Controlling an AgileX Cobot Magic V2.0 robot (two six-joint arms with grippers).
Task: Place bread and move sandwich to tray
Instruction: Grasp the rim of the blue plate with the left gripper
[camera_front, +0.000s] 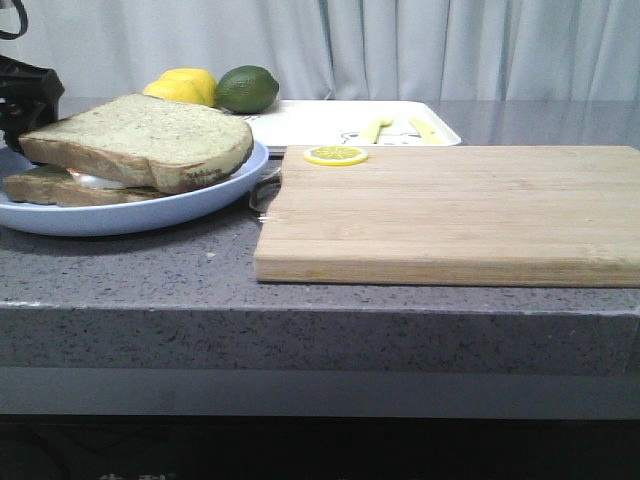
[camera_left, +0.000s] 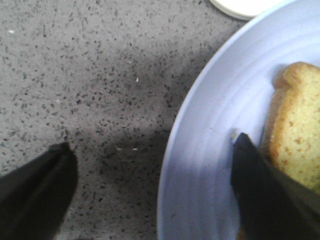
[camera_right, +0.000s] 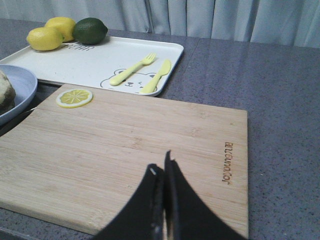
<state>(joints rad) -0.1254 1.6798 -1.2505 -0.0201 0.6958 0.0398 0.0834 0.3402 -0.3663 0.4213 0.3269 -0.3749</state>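
The thick speckled bread (camera_front: 140, 140) lies on top of the flatter slice (camera_front: 60, 188) on the pale blue plate (camera_front: 150, 212) at the left, making the sandwich; a white sliver of egg (camera_front: 95, 182) shows between them. My left gripper (camera_left: 152, 142) is open and astride the plate's rim (camera_left: 200, 150), one finger over the counter and one over the plate beside a bread crust (camera_left: 297, 145). Its black body (camera_front: 25, 95) shows behind the plate. The white tray (camera_front: 330, 125) lies at the back. My right gripper (camera_right: 162, 167) is shut and empty above the cutting board (camera_right: 125, 150).
The wooden cutting board (camera_front: 450, 215) fills the middle and right, with a lemon slice (camera_front: 336, 155) at its far left corner. Two lemons (camera_front: 185, 87) and a lime (camera_front: 247, 88) sit at the tray's left end. A yellow fork (camera_right: 132, 70) and knife (camera_right: 156, 77) lie on the tray.
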